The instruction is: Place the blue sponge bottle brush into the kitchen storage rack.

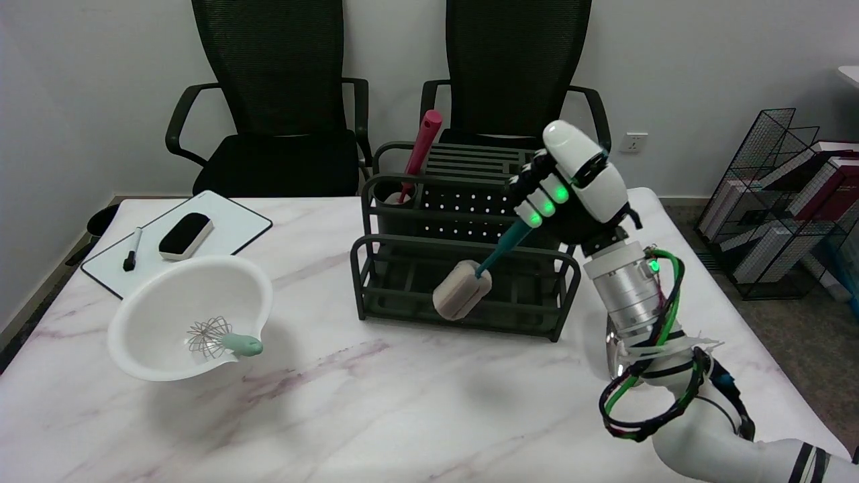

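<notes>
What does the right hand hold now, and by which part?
The right hand holds the bottle brush by the upper end of its teal handle; the sponge head hangs free below.

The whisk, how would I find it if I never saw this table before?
Start at the big white bowl on the left part of the marble table, in front of the small whiteboard. The whisk lies inside it, against the bowl's right side. It is the only thing in the bowl, with a wire cage head and a short mint-green handle.
</notes>
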`<action>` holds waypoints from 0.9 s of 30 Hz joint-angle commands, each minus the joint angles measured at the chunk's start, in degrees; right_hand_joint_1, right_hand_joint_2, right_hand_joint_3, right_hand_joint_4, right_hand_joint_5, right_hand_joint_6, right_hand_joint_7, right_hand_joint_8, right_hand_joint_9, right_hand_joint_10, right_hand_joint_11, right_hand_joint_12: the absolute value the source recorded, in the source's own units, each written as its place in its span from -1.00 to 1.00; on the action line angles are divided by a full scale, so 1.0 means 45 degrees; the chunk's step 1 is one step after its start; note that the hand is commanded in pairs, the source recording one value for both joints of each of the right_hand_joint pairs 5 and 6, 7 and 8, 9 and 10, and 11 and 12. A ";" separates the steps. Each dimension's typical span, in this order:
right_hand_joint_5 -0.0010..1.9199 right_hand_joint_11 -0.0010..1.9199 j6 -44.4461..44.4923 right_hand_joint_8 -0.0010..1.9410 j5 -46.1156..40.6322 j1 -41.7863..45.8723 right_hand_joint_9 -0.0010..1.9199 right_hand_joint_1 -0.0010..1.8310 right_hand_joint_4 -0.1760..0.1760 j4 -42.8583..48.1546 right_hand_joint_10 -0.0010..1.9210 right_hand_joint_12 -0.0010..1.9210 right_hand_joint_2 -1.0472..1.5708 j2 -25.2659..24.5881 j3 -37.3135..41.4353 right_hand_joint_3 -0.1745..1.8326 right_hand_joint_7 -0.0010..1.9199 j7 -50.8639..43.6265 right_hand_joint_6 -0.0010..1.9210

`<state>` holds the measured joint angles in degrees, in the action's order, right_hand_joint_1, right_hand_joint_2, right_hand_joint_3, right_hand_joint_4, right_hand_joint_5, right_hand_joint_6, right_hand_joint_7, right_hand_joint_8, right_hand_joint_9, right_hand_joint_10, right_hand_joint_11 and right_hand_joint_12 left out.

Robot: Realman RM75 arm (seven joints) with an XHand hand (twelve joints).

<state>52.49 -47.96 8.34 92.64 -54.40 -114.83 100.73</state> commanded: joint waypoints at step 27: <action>1.00 1.00 -0.7975 0.98 -0.0879 -0.3507 1.00 -0.07 0.00 0.0093 1.00 1.00 0.99 0.2642 0.8504 -0.07 1.00 0.1445 1.00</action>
<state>22.44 -49.98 -5.30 97.46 -47.07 -80.86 103.44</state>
